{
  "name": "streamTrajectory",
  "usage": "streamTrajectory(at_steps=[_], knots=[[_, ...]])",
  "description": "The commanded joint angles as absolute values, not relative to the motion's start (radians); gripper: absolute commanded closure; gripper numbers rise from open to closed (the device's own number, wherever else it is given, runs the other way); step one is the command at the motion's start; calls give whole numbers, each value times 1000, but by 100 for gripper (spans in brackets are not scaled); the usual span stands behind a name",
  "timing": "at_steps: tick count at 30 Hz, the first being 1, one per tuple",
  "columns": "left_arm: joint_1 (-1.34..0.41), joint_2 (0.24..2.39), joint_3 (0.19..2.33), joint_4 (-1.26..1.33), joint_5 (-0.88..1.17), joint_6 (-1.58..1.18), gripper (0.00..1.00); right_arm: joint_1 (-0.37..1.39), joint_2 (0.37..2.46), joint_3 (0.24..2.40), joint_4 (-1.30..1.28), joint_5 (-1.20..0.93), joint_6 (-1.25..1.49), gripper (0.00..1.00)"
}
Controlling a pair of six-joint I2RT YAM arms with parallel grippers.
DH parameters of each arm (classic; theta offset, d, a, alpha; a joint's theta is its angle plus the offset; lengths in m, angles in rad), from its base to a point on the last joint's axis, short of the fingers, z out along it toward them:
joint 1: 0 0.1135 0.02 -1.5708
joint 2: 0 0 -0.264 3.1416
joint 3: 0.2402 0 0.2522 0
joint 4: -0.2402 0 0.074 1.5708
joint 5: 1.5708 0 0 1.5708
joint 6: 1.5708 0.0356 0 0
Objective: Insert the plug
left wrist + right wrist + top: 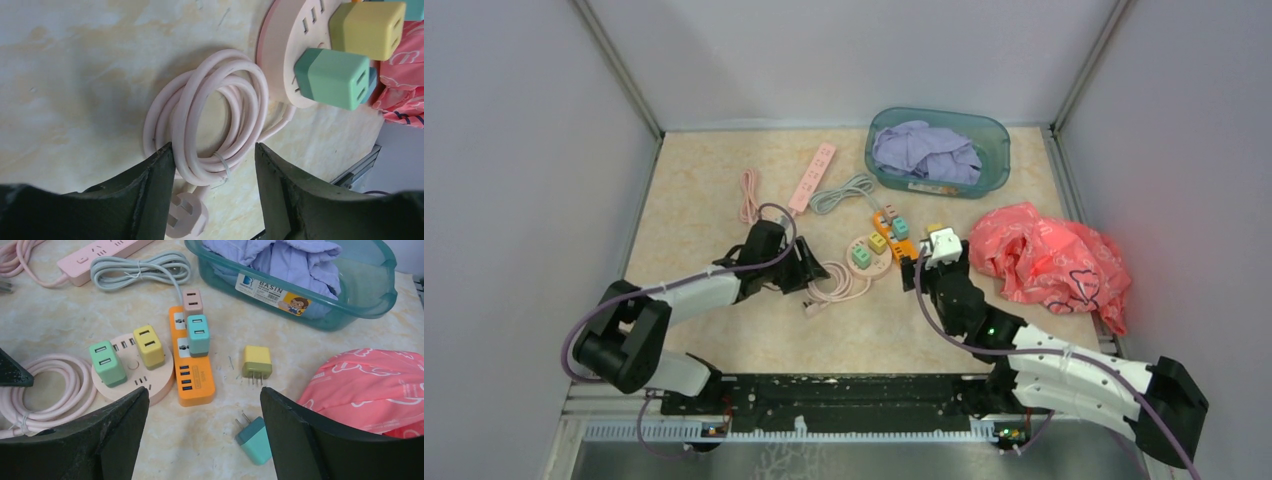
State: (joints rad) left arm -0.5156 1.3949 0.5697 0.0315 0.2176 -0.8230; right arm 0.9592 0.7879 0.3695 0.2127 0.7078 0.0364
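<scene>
A pink plug (187, 215) lies flat on the table at the end of a coiled pink cable (175, 115), which runs to a round pink power strip (280, 50). My left gripper (212, 145) is open and straddles the near edge of the coil; its left finger touches the cable, and the plug lies just under that finger. My right gripper (204, 390) is open over bare table. A loose teal adapter (255, 440) lies by its right finger. A loose olive-yellow adapter (257, 361) lies beyond it, beside an orange power strip (197, 380).
The round strip carries a green adapter (107, 362) and a yellow one (148, 346); the orange strip carries a teal one (198, 333) and a pink one (192, 302). A teal basin (939, 150) of cloth, a long pink strip (812, 178) and a pink bag (1049, 260) lie around.
</scene>
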Motion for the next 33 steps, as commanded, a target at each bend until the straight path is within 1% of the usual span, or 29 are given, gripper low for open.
streamTrajectory(at_steps=[1,5,8,12,15,19,22,25,30,33], knots=[[-541,1440,668,60,193,-800,34,955,760,355,288,762,21,19],[-545,1451,712,0,152,-747,28,955,739,335,309,778,24,19],[-545,1437,735,-64,82,-706,23,954,716,311,334,776,34,19],[-543,1401,791,-160,-66,-627,19,953,692,292,351,780,36,19],[-543,1397,862,-221,-216,-556,17,954,675,282,355,789,33,19],[-540,1436,929,-225,-368,-467,13,953,648,262,376,793,38,19],[-535,1496,982,-175,-445,-364,11,953,617,247,386,801,35,19],[-532,1587,1056,-140,-480,-281,10,953,588,233,397,812,30,19],[-522,1747,1186,-128,-454,-107,10,952,537,215,399,823,20,19],[-519,1831,1243,-149,-477,-32,11,950,517,209,399,821,18,18]])
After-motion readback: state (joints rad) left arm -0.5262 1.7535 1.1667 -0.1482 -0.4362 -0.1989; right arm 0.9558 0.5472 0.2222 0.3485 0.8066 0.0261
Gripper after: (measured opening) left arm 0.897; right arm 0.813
